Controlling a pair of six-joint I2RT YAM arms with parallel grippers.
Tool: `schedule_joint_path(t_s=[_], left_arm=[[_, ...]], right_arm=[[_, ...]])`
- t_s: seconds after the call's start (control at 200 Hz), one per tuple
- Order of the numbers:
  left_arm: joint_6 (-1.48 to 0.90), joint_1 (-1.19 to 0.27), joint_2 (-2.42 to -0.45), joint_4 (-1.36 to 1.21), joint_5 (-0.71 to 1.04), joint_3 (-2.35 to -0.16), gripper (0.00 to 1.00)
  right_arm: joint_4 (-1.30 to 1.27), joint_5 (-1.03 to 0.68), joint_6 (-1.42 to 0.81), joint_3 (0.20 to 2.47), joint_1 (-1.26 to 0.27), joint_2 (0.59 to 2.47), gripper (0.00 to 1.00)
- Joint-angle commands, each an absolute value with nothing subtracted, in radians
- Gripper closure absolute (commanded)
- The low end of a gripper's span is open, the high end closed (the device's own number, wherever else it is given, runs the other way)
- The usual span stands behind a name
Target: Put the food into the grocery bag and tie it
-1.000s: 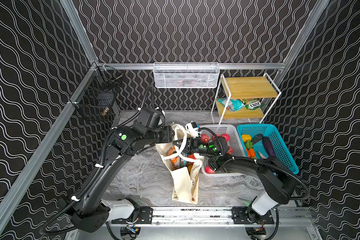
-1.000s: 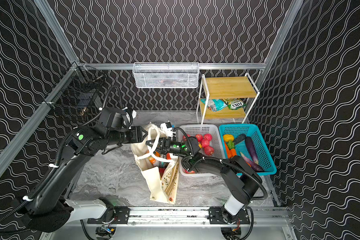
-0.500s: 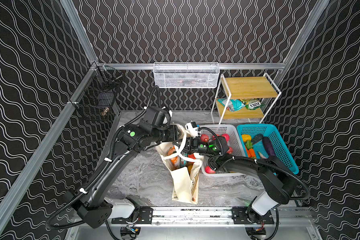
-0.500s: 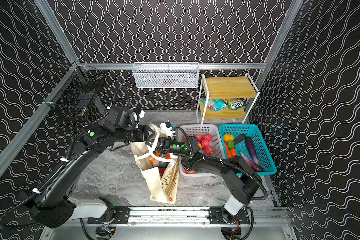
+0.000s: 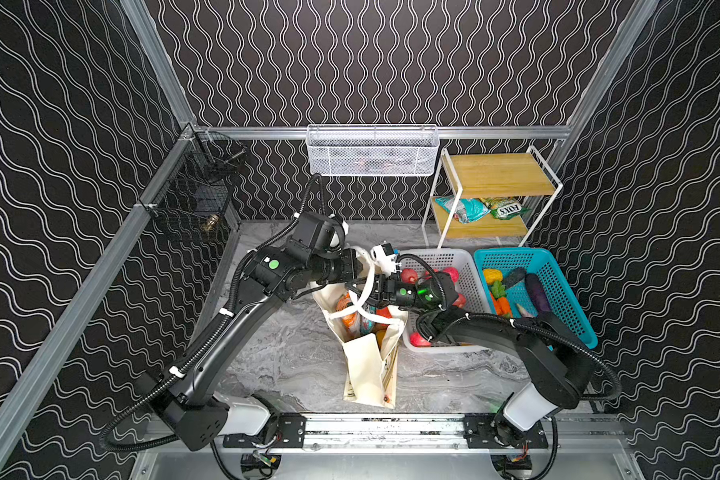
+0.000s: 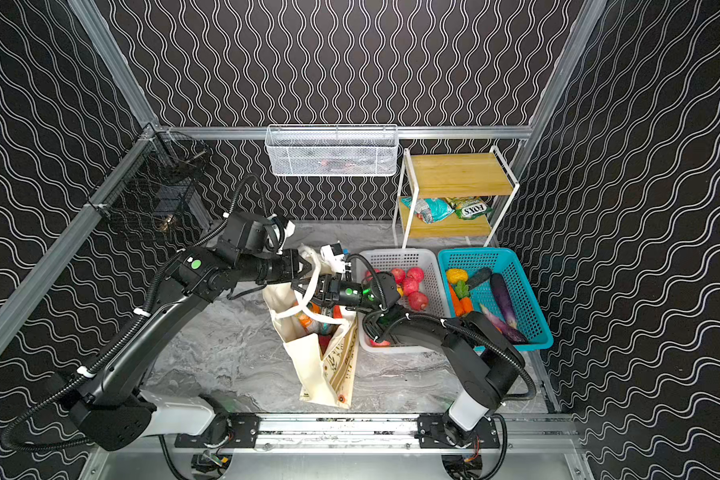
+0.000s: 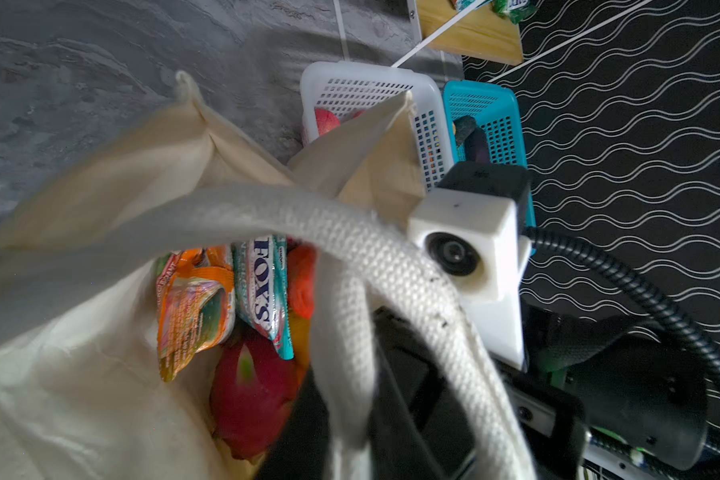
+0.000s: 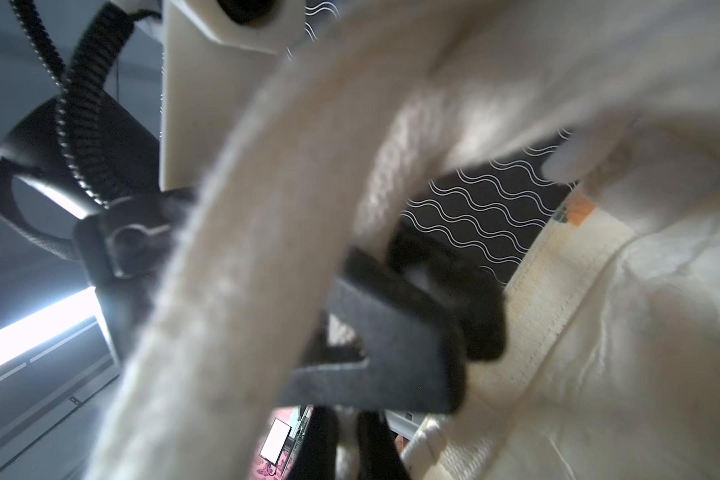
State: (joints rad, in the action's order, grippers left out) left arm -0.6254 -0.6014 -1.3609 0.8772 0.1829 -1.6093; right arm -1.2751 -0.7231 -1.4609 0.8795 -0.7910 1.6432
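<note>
The cream grocery bag stands open mid-table. Inside it lies food: an orange packet, a teal FOX'S packet and a pink dragon fruit. My left gripper hovers over the bag's mouth, shut on a thick cream handle that runs between its dark fingers. My right gripper meets it from the right, shut on another handle strap. The two grippers nearly touch above the bag.
A white basket of red fruit sits right of the bag, with a teal basket of vegetables beyond it. A shelf rack with packets stands at the back right. A white wire basket hangs on the back wall, a black cage on the left.
My left arm has swung right to the bag's mouth and its gripper has shut on a handle. The right arm has held still.
</note>
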Motion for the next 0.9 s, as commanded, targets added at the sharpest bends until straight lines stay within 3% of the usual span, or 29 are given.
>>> schedule_joint_path(t_s=[0.0, 0.05, 0.16, 0.435, 0.546, 0.651, 0.776, 0.896], left_arm=[[-0.628, -0.598, -1.355, 0.857, 0.179, -1.621, 1.0], [-0.619, -0.598, -1.348, 0.863, 0.165, -1.633, 1.0], [-0.603, -0.598, -1.332, 0.893, 0.14, -1.668, 1.0], [-0.595, -0.597, -1.336, 0.916, 0.176, -1.733, 1.0], [-0.574, -0.598, -1.359, 0.986, 0.155, -1.789, 1.0], [-0.538, -0.599, -1.398, 1.088, 0.104, -1.864, 1.0], [-0.503, -0.615, -1.441, 1.194, 0.04, -1.928, 1.0], [-0.488, -0.659, -1.479, 1.272, -0.043, -1.976, 1.0]], right_arm=[[-1.312, -0.736, -1.46, 0.878, -0.793, 1.634, 0.88], [-1.287, -0.739, -1.442, 0.874, -0.792, 1.619, 0.77], [-1.151, -0.732, -1.345, 0.861, -0.784, 1.552, 0.65], [-0.622, -0.652, -0.982, 0.889, -0.747, 1.338, 0.5], [-0.46, -0.61, -0.862, 0.92, -0.738, 1.285, 0.52], [-0.337, -0.582, -0.744, 0.959, -0.736, 1.281, 0.66], [-0.369, -0.638, -0.65, 0.953, -0.735, 1.303, 0.82], [-0.408, -0.673, -0.574, 0.93, -0.737, 1.313, 0.87]])
